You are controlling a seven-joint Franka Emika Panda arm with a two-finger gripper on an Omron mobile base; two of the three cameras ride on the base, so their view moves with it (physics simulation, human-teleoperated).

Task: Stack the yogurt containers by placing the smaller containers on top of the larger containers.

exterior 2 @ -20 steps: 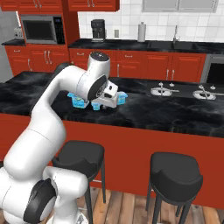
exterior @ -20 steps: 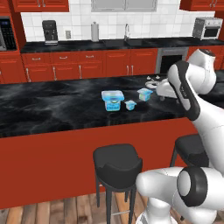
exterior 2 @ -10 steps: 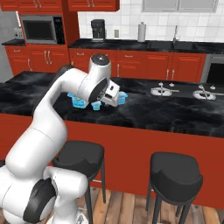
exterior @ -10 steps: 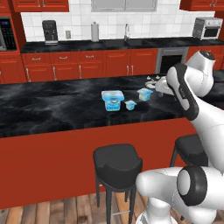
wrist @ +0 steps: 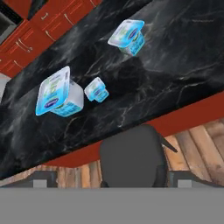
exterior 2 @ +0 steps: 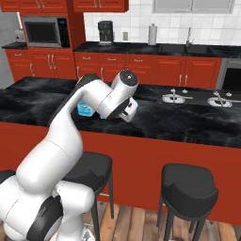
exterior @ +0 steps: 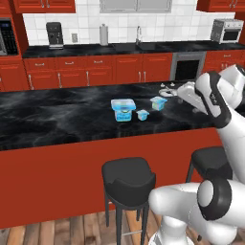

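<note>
Evidently nothing is stacked yet: all three yogurt containers are sitting apart on the black counter (exterior: 57,119), each on its own patch of marble, so both placements are still waiting to be done. Nearest the robot, a black stool (wrist: 131,153) is standing under the counter's red front. Over it the gripper (wrist: 111,178) is hanging with its jaws spread wide and nothing between them, looking down and across at the cups from off the near edge. Just past that edge the tiny cup (wrist: 97,89) is sitting close beside the wide tub (wrist: 59,92), not touching it. The mid cup (wrist: 127,37) is standing farther along, well apart from both. From the left base camera the row is reading as tub (exterior: 123,109), tiny cup (exterior: 142,114) and mid cup (exterior: 158,102), with the white arm reaching in from the right and stopping short of the mid cup. Judging by the layout, a smaller cup is still needing to be picked up and set on the tub's lid. Compared with a second ago, the containers are lying exactly where they were. The hand is drawing back from them toward the robot's side of the counter and turning at the wrist, so the tub (exterior 2: 84,109) is now showing beside the arm from the right base camera, while the jaws are staying fully apart.
</note>
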